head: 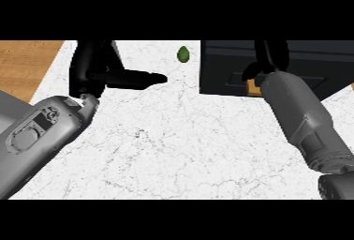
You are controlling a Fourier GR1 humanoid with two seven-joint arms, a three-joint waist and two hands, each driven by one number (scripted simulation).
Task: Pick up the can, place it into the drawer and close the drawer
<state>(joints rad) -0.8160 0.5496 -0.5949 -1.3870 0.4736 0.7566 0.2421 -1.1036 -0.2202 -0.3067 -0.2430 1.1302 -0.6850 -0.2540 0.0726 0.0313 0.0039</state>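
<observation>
Can: not visible.
Black box-shaped drawer unit (304, 61): at 1 o'clock on the white marble counter (180, 150).
Right hand (268, 58): over the drawer, fingers' state unclear.
Left hand (104, 70): at 11 o'clock, spread, resting.
Small green oval object (183, 54): at 12 o'clock, between them.

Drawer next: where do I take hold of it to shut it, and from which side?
Probably the black drawer by its near front edge, the long straight lip facing the robot, coming from the counter side. An orange-yellow handle shows there. The right hand hangs over that drawer, so it is the closer one; the left hand is across the counter, open.
</observation>
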